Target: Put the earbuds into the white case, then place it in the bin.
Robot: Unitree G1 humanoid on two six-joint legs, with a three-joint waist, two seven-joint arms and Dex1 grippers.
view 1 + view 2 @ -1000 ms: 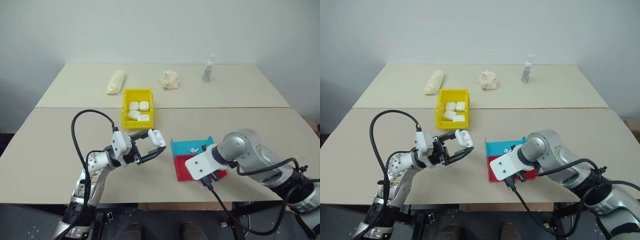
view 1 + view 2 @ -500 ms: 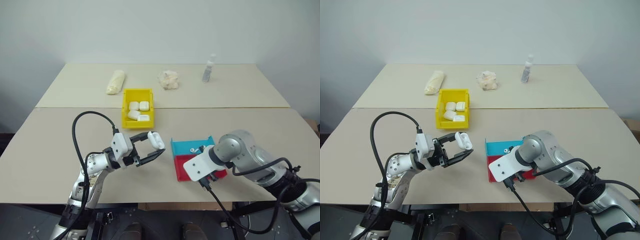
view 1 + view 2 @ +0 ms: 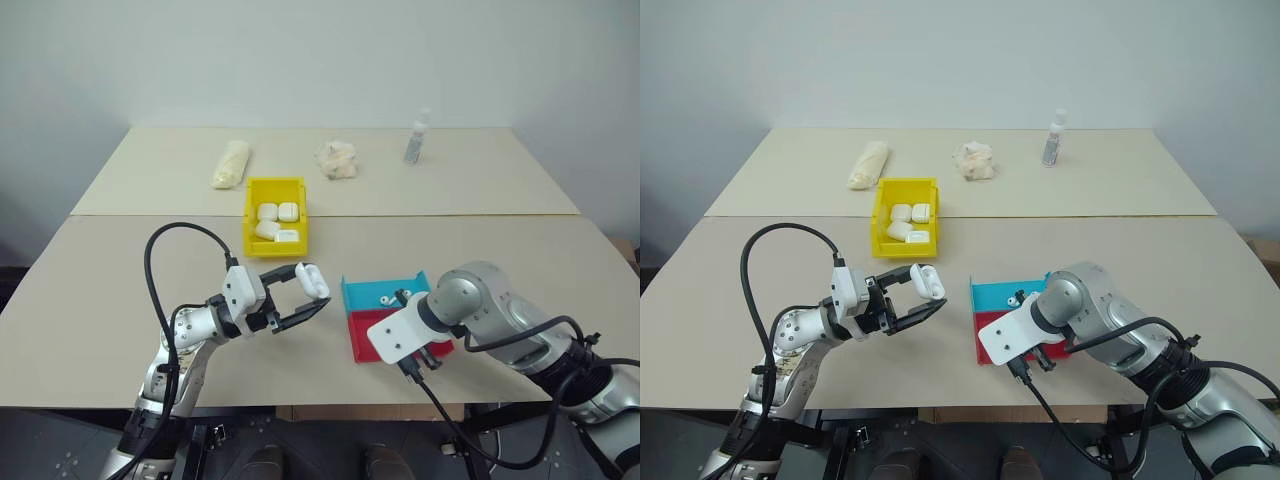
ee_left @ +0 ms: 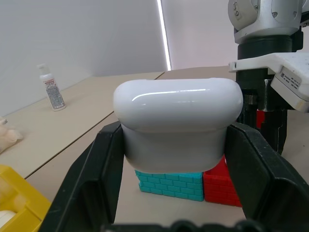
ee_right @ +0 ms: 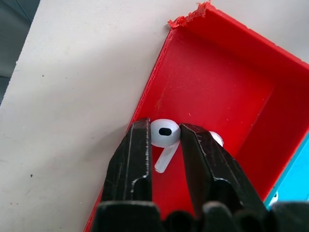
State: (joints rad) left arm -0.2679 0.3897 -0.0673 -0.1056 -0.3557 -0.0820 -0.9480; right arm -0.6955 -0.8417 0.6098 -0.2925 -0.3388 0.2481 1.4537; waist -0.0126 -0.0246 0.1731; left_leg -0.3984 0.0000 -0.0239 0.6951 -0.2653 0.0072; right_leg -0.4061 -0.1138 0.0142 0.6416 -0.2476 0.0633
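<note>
Glossy white case (image 4: 177,123) clamped in left claw (image 3: 312,295), right claw (image 5: 164,145) pinching earbud (image 5: 164,134)

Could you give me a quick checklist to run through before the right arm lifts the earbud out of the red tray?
1. Right tool shut on earbud: ok, a finger on each side of its head.
2. Second earbud beside the fingers stays clear: cannot tell.
3. Left tool holds white case: ok.
4. Case lid open to receive the earbud: ok, it looks open.
5. Red tray flat on table: ok.
6. Yellow bin reachable: ok, though it already holds white cases.
</note>
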